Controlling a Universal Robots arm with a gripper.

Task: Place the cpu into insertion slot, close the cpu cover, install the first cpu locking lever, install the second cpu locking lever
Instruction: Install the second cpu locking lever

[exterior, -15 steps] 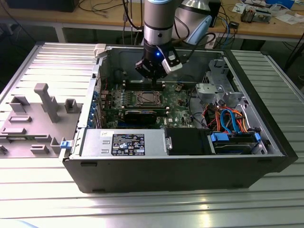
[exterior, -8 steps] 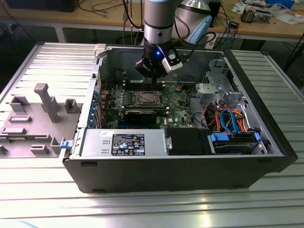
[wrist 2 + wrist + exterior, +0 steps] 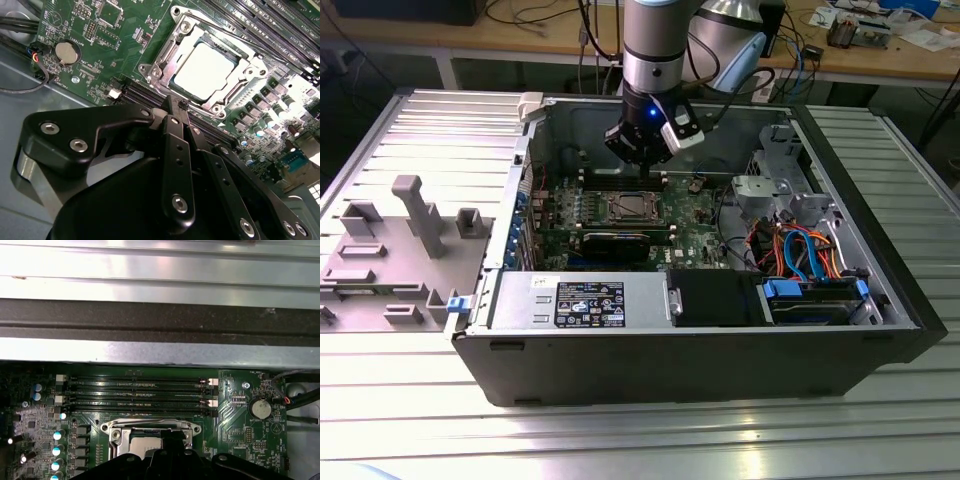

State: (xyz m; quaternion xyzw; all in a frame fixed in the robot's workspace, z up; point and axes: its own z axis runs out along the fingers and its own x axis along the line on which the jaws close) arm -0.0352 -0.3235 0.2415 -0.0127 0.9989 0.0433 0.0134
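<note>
Silver-grey cpu in silver-rimmed insertion slot, green motherboard, black gripper.

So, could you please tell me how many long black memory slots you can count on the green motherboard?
4 long black memory slots lie side by side in one bank on the green motherboard, between the silver-rimmed square socket and the grey case wall. More may be hidden.
</note>
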